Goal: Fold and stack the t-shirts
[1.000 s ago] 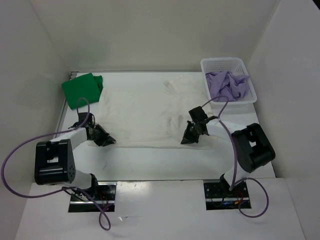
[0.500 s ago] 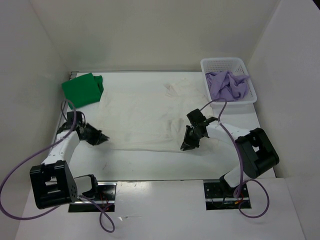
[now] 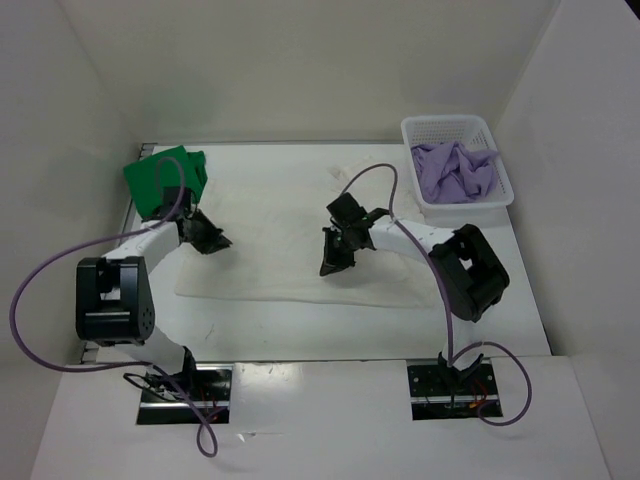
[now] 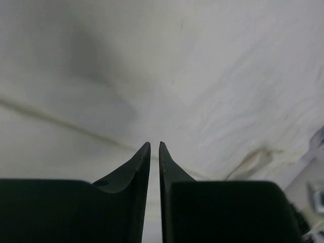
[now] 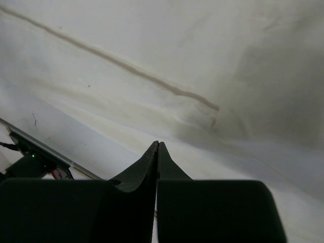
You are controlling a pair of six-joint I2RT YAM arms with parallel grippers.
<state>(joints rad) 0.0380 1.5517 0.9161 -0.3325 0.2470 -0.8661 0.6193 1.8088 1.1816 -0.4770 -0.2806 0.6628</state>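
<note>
The left arm [image 3: 140,243] reaches forward, the left end effector [image 3: 207,236] angled down, fingertips almost together with a thin slit between; whether it is pinching or merely near-closed is hard to tell. The right arm [image 3: 412,234] stretches inward, the right end effector [image 3: 335,258] tilted down, fingertips pressed together.

The spread shirt [image 3: 270,215] lies flat on the middle of the table [image 3: 300,335]. A folded shirt [image 3: 160,180] sits at its rear left corner. The basket [image 3: 447,121] stands just off its rear right corner, with a crumpled shirt [image 3: 455,170] in it. The left gripper [image 3: 215,240] is over its left edge, and the right gripper [image 3: 330,265] is over its middle, nearer the front edge.
</note>
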